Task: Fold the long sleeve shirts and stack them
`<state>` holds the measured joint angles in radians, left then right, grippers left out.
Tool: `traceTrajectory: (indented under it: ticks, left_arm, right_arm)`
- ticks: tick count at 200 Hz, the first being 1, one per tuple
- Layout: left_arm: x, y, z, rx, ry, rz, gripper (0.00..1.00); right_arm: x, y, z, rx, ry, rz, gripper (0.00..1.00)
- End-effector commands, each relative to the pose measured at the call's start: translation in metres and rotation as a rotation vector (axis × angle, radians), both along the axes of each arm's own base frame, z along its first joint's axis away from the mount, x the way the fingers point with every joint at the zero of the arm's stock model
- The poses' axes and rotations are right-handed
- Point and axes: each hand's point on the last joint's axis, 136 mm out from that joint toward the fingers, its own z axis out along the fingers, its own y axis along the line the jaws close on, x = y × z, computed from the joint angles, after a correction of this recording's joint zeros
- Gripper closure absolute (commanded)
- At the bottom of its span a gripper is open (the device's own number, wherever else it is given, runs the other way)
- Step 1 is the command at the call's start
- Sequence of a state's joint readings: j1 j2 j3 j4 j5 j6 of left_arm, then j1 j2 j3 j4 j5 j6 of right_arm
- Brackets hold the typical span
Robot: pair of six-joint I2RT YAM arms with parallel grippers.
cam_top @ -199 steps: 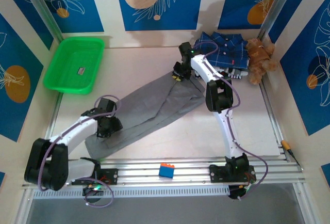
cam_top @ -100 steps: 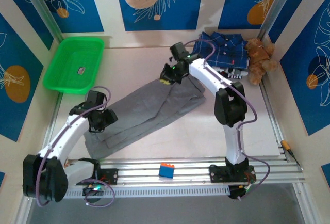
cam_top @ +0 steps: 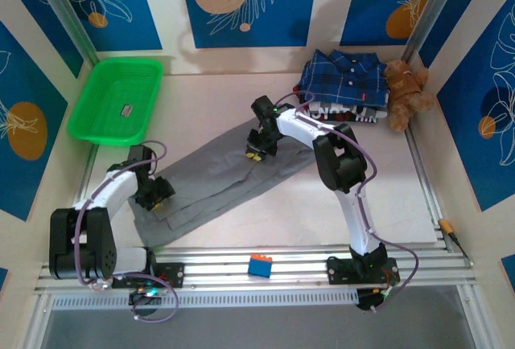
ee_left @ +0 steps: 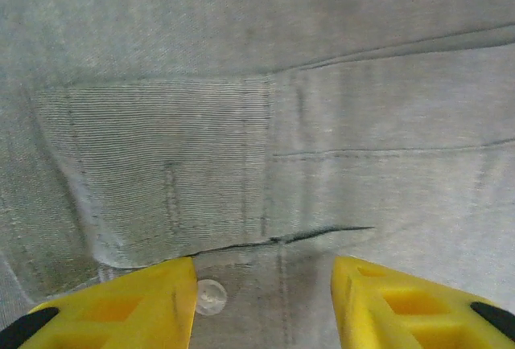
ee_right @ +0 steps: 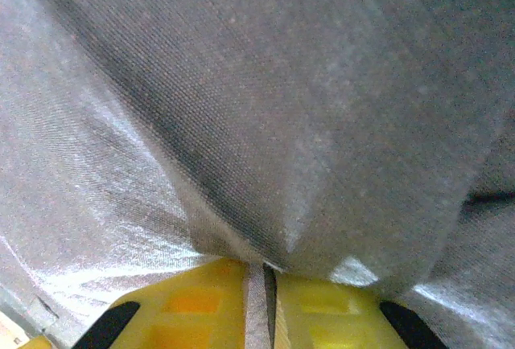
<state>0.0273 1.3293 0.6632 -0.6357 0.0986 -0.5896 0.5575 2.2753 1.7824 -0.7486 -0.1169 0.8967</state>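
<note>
The grey shirt point(cam_top: 217, 176) lies stretched out in a long band across the table point(cam_top: 386, 196), from the near left corner toward the back right.

At the far left, near the back, a green tray point(cam_top: 113, 100) stands with one small item inside, too small to tell what it is. In front of it, the left gripper point(cam_top: 159, 194) hangs over the near left end of the grey shirt. In its wrist view the two yellow fingers point(ee_left: 121, 309) stand apart with nothing between them. Flat cloth lies below, with a stitched cuff point(ee_left: 161, 172) and a white button point(ee_left: 211, 297) just beside the left finger.

A blue block point(cam_top: 259, 265) sits on the front rail, about midway between the two arm bases.

Further right, the right gripper point(cam_top: 257, 149) is at the upper part of the grey shirt. Its wrist view shows the yellow fingers point(ee_right: 193, 301) pressed nearly together on a raised fold of the grey cloth.

In the back right corner, the plaid shirt point(cam_top: 342, 80) lies folded on top of other cloth. A brown teddy bear point(cam_top: 405, 92) sits just beside it, against the right wall.
</note>
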Motion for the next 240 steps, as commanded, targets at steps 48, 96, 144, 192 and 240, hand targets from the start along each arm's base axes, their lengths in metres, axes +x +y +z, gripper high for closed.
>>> traceTrajectory:
  ticks: [48,96,144,192,240]
  left_arm:
    - [-0.022,-0.009,-0.018,-0.072,0.058,-0.013,0.52]
    - [-0.043,-0.022,-0.018,-0.154,0.084,0.039,0.52]
    - [-0.053,-0.05,-0.017,-0.318,0.072,0.116,0.51]
    - [-0.034,-0.094,-0.012,-0.425,0.028,0.073,0.46]
    - [-0.017,-0.15,-0.012,-0.472,0.031,-0.031,0.45]
  right_arm:
    - [0.01,-0.013,-0.014,-0.232,-0.01,-0.01,0.79]
    - [0.053,0.019,-0.014,-0.178,-0.061,-0.101,0.76]
    - [0.101,0.073,0.004,0.106,-0.165,-0.124,0.66]
    - [0.142,0.091,0.032,0.305,-0.252,-0.125,0.58]
    - [0.178,0.09,0.049,0.474,-0.309,-0.134,0.51]
